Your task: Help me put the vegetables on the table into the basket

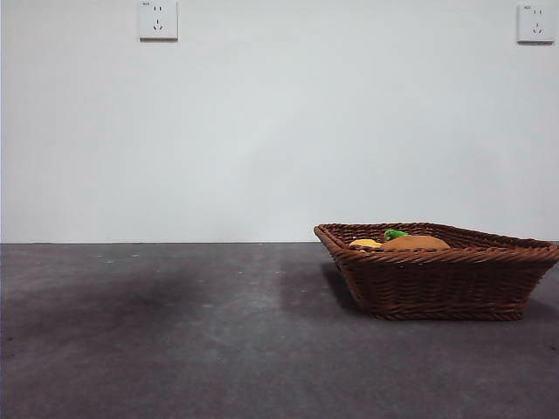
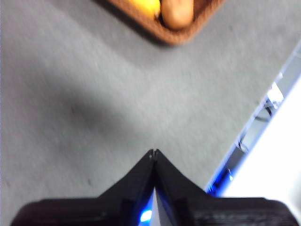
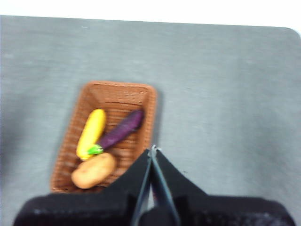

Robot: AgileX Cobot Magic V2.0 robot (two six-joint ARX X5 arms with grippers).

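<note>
Basket (image 3: pixel 106 136) on grey table (image 3: pixel 225 84), holding all three vegetables: purple eggplant (image 3: pixel 120 132) lying beside yellow piece (image 3: pixel 91 133), green stem end toward potato. Right gripper (image 3: pixel 153 149) high above basket's edge, jaws together, empty. Left gripper (image 2: pixel 154 152) over bare table, jaws together, empty. Two wall sockets (image 1: pixel 157 19) behind; nothing blocking basket

The left gripper (image 2: pixel 154 151) is showing two black jaws shaped like pointy wedges, pressed together at the tips. A small blue light is glowing low between them. The right gripper (image 3: pixel 153 149) is looking the same: two black pointy jaws on a wide black base, tips meeting.
</note>
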